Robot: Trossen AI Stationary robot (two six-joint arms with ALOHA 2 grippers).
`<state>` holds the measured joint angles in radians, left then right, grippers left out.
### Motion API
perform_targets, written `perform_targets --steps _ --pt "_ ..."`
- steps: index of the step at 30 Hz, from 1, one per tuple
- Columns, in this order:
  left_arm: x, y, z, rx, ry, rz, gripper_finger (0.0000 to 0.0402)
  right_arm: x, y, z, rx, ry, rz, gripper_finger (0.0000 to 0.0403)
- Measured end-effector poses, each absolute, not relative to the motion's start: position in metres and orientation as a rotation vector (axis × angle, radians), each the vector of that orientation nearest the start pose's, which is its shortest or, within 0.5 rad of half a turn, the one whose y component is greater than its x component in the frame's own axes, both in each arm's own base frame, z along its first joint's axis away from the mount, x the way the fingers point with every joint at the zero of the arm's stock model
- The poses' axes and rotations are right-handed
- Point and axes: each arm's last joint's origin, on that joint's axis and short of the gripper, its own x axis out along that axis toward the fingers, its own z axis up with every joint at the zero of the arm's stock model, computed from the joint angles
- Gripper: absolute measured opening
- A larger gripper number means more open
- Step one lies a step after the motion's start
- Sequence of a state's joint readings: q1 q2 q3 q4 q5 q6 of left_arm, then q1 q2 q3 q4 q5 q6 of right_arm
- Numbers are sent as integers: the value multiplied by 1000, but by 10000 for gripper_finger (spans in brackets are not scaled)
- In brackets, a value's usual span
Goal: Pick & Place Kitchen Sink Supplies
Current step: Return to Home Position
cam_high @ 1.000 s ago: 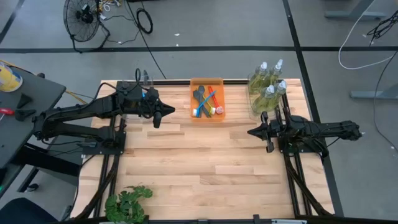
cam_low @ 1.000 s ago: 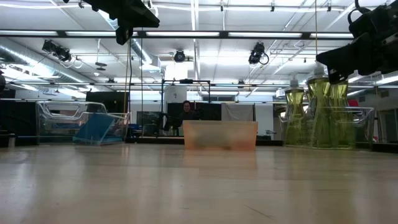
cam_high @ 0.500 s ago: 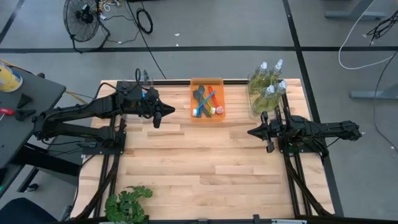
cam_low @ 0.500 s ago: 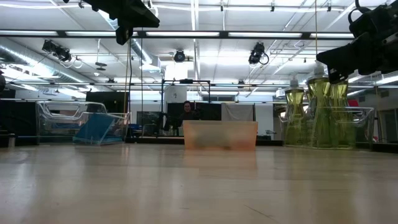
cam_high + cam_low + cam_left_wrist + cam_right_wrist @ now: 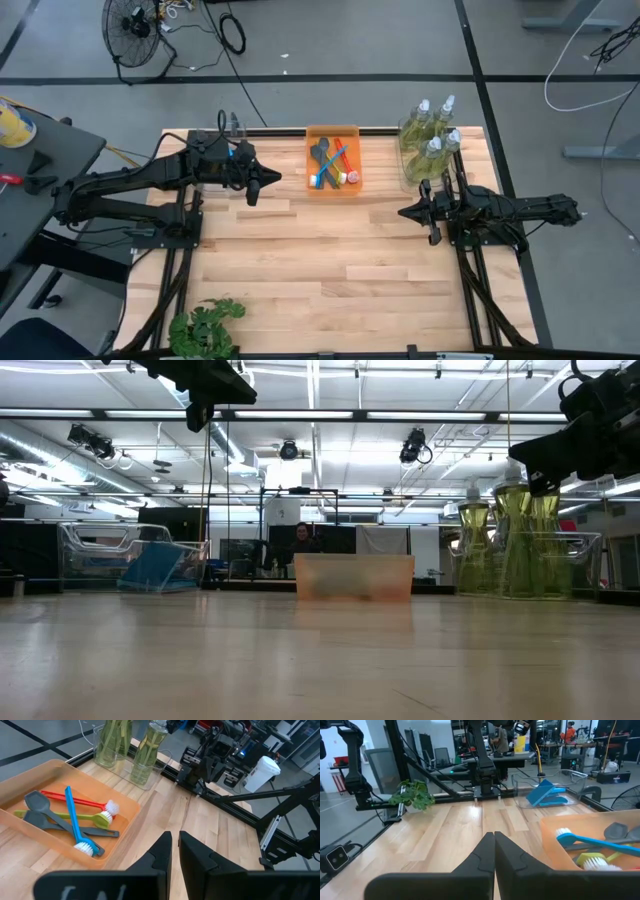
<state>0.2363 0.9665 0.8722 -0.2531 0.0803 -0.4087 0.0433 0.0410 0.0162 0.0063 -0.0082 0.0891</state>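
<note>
An orange tray point(image 5: 333, 185) at the table's far middle holds several thin brushes: blue point(image 5: 75, 822), red point(image 5: 80, 800), yellow-green point(image 5: 65, 815), and dark point(image 5: 50, 817) utensils. Clear pump bottles of yellow-green liquid point(image 5: 430, 140) stand in a clear bin at the far right. Blue sponges point(image 5: 547, 794) lean in a clear bin at the far left. My left gripper point(image 5: 272, 179) hangs high, left of the tray. Its fingers point(image 5: 175, 837) are all but together, with nothing between them. My right gripper point(image 5: 403, 212) stays shut and level, near the bottles and toward the table's right side.
A green leafy plant point(image 5: 207, 325) sits at the table's near left corner. The wooden tabletop point(image 5: 330, 260) between the arms and the near edge is bare. A person point(image 5: 301, 538) sits in the room beyond the far edge.
</note>
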Motion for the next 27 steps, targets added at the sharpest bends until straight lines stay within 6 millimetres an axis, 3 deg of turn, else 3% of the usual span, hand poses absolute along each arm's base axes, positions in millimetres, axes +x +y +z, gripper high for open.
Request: perform_targets --steps 27 --pt "198 41 331 -479 271 198 37 99 4 167 88 20 50 4"
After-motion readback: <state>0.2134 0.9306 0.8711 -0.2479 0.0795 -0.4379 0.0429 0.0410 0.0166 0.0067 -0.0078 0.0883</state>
